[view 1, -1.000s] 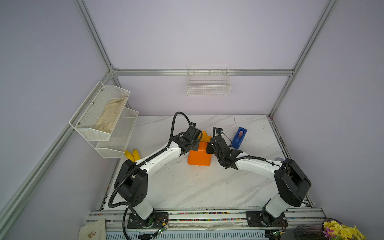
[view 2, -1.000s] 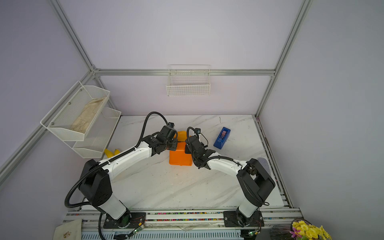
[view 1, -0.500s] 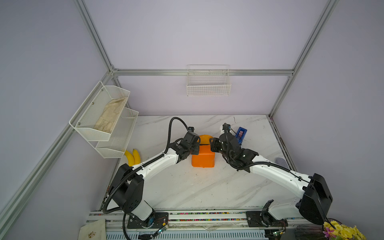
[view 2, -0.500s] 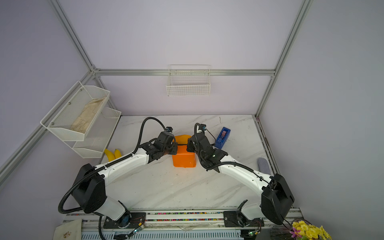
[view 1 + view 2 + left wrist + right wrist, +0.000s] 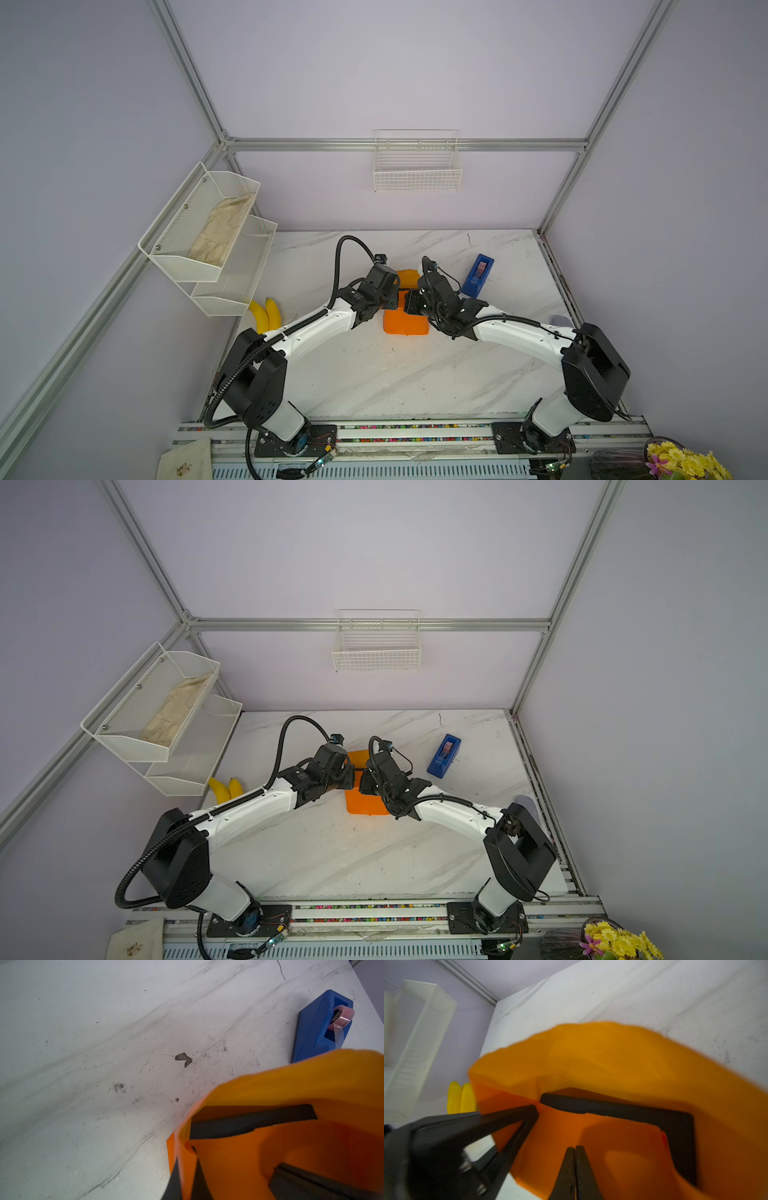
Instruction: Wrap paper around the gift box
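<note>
Gift box point(image 5: 612, 1108), dark, half-covered by curled orange paper point(image 5: 591, 1053), left tool point(image 5: 185, 1167) pinching its edge, right tool point(image 5: 574, 1151) clenched.

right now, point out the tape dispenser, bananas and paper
tape dispenser point(image 5: 472, 285), in a top view, blue side wall
bananas point(image 5: 272, 310), in a top view, yellow peel
paper point(image 5: 405, 325), in a top view, flat near part

Table point(image 5: 374, 374): paper point(image 5: 405, 326) at centre, gift box point(image 5: 612, 1109) lying on it inside the upturned fold. Left gripper point(image 5: 392, 298) and right gripper point(image 5: 409, 301) nearly tip to tip above the paper. Tape dispenser point(image 5: 478, 276) just right of and behind the paper. Bananas point(image 5: 266, 313) at the left table edge, beneath the two-tier wall shelf point(image 5: 183, 266); cloth point(image 5: 220, 232) in its upper tier. Wire basket point(image 5: 417, 178) on the back wall. Flowers point(image 5: 685, 461) front right, off the table.
</note>
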